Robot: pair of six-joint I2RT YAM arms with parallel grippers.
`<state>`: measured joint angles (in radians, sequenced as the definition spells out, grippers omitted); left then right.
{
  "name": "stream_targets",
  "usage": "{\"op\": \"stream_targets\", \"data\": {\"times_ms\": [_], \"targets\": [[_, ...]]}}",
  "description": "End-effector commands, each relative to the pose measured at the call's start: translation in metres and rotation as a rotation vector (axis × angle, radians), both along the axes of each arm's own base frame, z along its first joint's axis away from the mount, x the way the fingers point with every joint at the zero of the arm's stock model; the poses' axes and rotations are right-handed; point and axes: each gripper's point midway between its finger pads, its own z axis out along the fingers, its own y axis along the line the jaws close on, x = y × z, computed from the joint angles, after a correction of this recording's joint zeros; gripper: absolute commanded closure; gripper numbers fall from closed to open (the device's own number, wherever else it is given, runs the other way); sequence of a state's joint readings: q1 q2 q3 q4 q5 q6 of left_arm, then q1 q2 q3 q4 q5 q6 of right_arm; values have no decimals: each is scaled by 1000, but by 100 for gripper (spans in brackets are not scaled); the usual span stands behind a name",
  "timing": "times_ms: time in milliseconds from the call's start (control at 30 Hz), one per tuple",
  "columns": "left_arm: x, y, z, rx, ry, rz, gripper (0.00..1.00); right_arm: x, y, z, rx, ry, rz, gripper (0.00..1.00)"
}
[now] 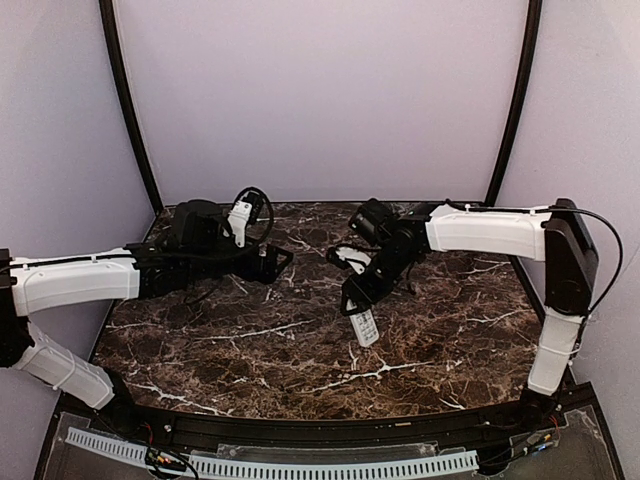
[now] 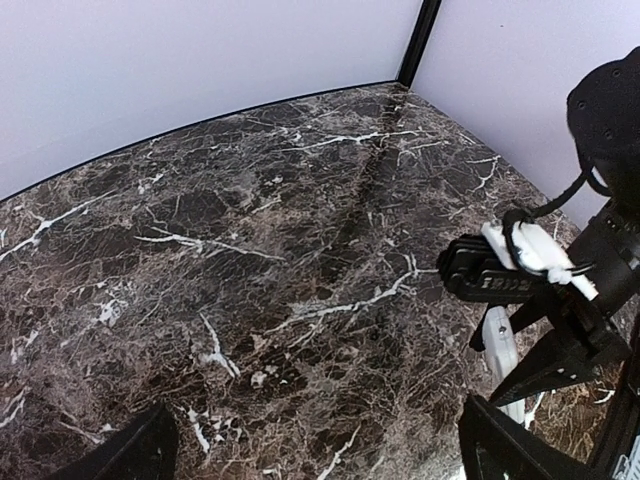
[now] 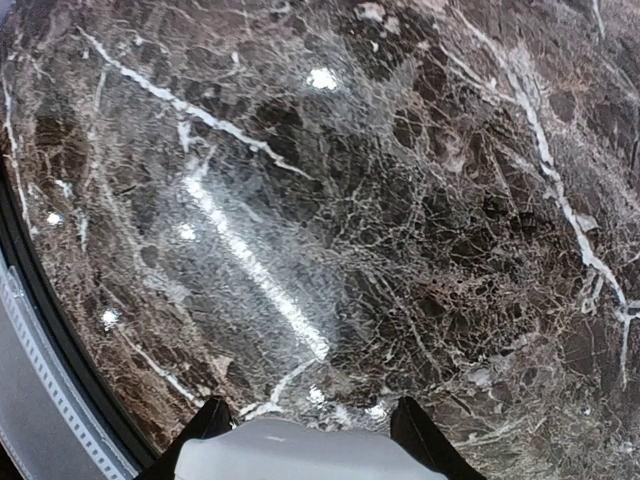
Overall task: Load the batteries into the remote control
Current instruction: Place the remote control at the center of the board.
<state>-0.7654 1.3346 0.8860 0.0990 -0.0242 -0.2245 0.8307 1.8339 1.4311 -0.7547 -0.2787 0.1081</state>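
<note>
My right gripper [image 1: 356, 296] is shut on the white remote control [image 1: 365, 327] at mid-table, and the remote's button end points toward the near edge. In the right wrist view the remote [image 3: 300, 455] fills the gap between the two dark fingers [image 3: 207, 422] of that gripper [image 3: 310, 425]. My left gripper [image 1: 280, 262] is open and empty, hovering to the left of the remote. In the left wrist view its fingers [image 2: 130, 455] stand wide apart around the gripper's centre [image 2: 318, 435], and the remote [image 2: 500, 350] shows at the right. No batteries are in view.
The dark marble table [image 1: 250, 340] has a black rail along its near edge [image 1: 300, 432]. Purple walls close in the back and sides. The right arm's wrist with its white cable clip [image 2: 530, 255] stands close to my left gripper's right finger.
</note>
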Motion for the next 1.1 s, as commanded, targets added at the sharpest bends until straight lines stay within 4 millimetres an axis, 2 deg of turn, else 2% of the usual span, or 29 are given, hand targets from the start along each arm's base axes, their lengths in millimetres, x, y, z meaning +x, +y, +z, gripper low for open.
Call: {"op": "stream_targets", "data": {"times_ms": [0, 200, 333, 533, 833, 1000, 1067], "targets": [[1, 15, -6, 35, 2, 54, 2, 9, -10, -27, -128, 25, -35, 73], [1, 13, -15, 30, 19, 54, 2, 28, -13, -60, -217, 54, -83, 71], [2, 12, -18, 28, 16, 51, 1, 38, -10, -72, -220, 82, -111, 68], [4, 13, -24, 55, 10, 49, 1, 58, -10, -87, -247, 76, -158, 56], [8, 17, -27, 95, -17, 64, 2, 90, -15, -96, -264, 52, -236, 49], [12, 25, -22, 125, -43, 94, 1, 104, -14, -99, -256, 44, -259, 46], [13, 26, -20, 121, -48, 100, 1, 108, -13, -99, -252, 38, -269, 42]]}}
